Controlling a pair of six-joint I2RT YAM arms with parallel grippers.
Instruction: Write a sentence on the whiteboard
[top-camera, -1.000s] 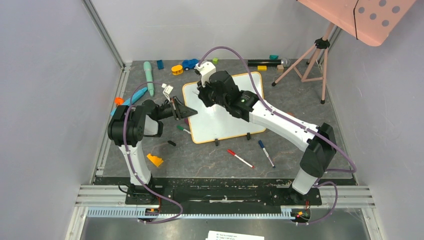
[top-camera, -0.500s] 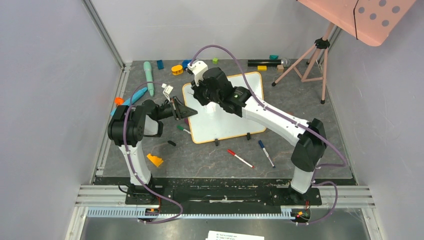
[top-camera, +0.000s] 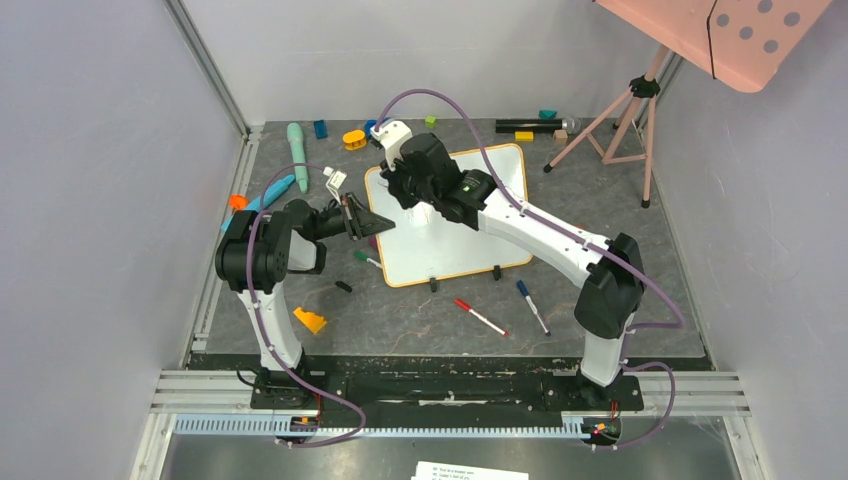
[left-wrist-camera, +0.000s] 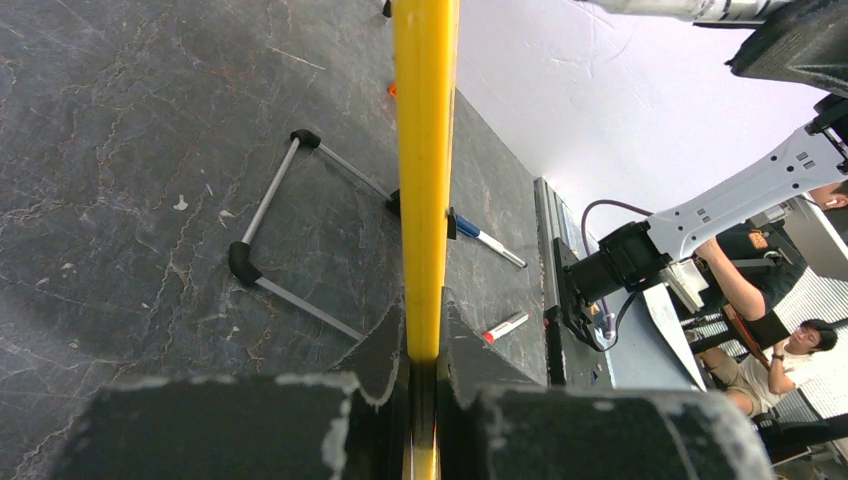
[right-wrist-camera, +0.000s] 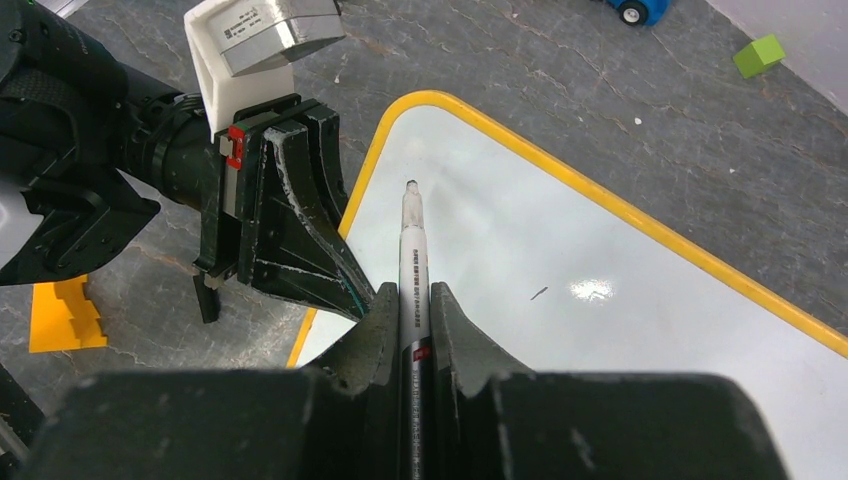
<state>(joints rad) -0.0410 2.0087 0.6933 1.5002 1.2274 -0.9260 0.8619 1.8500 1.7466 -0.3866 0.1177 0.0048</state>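
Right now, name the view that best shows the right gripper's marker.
Right wrist: the marker sits clamped in the right gripper, tip over the whiteboard. From the top the arm hides it; the left wrist view does not clearly show it.

Whiteboard (top-camera: 440, 255), orange-framed, rounded corners, nearly blank, one small dark mark (right-wrist-camera: 538, 292)

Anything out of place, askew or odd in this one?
Nothing spilled or damaged. The whiteboard sits askew to the table edges, its left frame clamped by the left end effector. A small black piece, perhaps a cap, lies loose near its near-left corner. The board bears only one tiny dark mark.
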